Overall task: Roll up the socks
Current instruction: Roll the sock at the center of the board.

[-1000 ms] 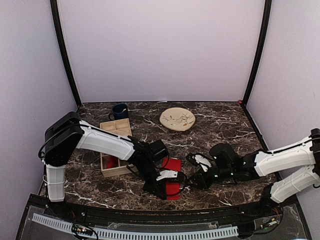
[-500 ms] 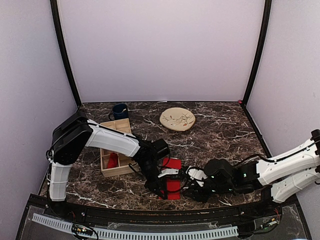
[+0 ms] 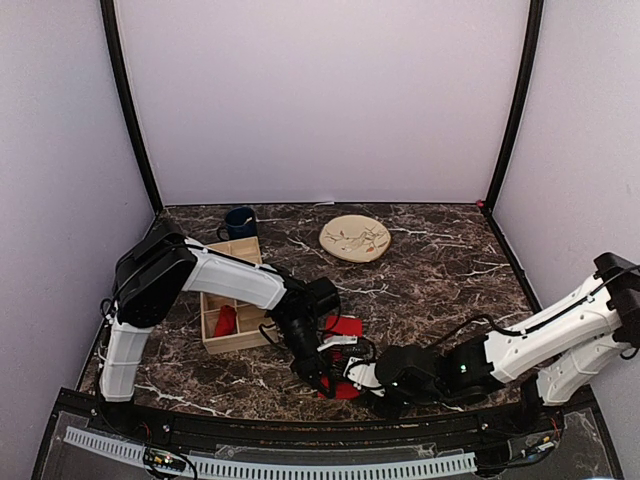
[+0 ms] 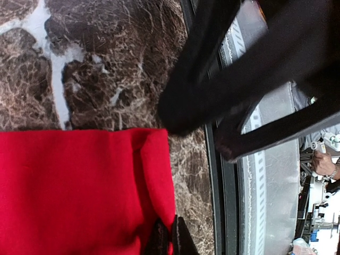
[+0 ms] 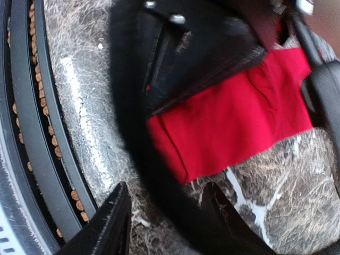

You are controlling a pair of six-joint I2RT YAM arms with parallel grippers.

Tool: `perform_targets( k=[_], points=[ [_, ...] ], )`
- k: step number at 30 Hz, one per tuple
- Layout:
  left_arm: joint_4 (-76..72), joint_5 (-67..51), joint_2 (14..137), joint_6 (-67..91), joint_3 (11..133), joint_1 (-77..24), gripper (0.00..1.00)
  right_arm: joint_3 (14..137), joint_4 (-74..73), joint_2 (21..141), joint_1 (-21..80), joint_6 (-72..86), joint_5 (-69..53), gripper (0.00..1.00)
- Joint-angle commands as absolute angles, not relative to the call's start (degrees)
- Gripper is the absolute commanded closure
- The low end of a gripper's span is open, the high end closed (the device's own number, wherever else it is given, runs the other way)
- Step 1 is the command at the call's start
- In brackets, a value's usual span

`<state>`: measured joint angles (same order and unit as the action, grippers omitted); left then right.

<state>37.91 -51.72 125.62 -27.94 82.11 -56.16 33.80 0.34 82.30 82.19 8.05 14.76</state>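
One red sock (image 3: pixel 345 326) lies flat near the table's front edge, partly covered by both grippers. My left gripper (image 3: pixel 327 377) is low over its near end. In the left wrist view the left gripper (image 4: pixel 170 231) is pinched shut on the folded edge of the sock (image 4: pixel 79 186). My right gripper (image 3: pixel 362 379) sits just right of it, open; in the right wrist view the right gripper (image 5: pixel 162 204) has spread fingers (image 5: pixel 114 220) short of the sock's edge (image 5: pixel 234 125). A second red sock (image 3: pixel 225 322) lies in the wooden box.
A wooden compartment box (image 3: pixel 232 346) stands left of the sock. A dark blue mug (image 3: pixel 240 222) is behind it. A beige patterned plate (image 3: pixel 355 238) sits at the back centre. The table's black front rail (image 4: pixel 223 175) runs close to the grippers.
My right arm has moved slightly left and toward the front edge, bringing its gripper from just right of the sock to the sock's near end beside the left gripper. The left gripper has stayed on the sock.
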Motion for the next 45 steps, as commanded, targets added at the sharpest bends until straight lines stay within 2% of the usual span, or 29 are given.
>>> perform_targets(
  k=[1, 18, 28, 36, 39, 45],
  points=[
    [41.10, -51.64, 127.11, -29.37, 83.28, -55.55, 1.00, 37.08, 0.26, 85.13, 83.50, 2.68, 17.51, 0.60],
    [44.19, -53.37, 129.00, -30.32, 85.67, -54.84, 1.00, 41.04, 0.16, 92.77, 83.67, -4.66, 18.09, 0.69],
    [45.17, -53.94, 129.52, -30.67, 86.39, -54.67, 1.00, 41.29, -0.75, 94.58, 83.54, -5.42, 17.23, 0.78],
    [45.58, -53.98, 129.54, -30.67, 86.40, -54.51, 1.00, 40.79, -1.72, 94.60, 82.68, -5.08, 16.23, 0.89],
    [45.58, -53.50, 129.54, -30.23, 86.61, -54.41, 0.97, 40.69, -2.34, 94.57, 82.13, -4.76, 15.12, 0.95],
    [45.44, -52.04, 129.42, -28.56, 86.30, -54.23, 0.81, 40.85, -3.05, 95.13, 81.01, -4.48, 13.43, 1.00]
  ],
)
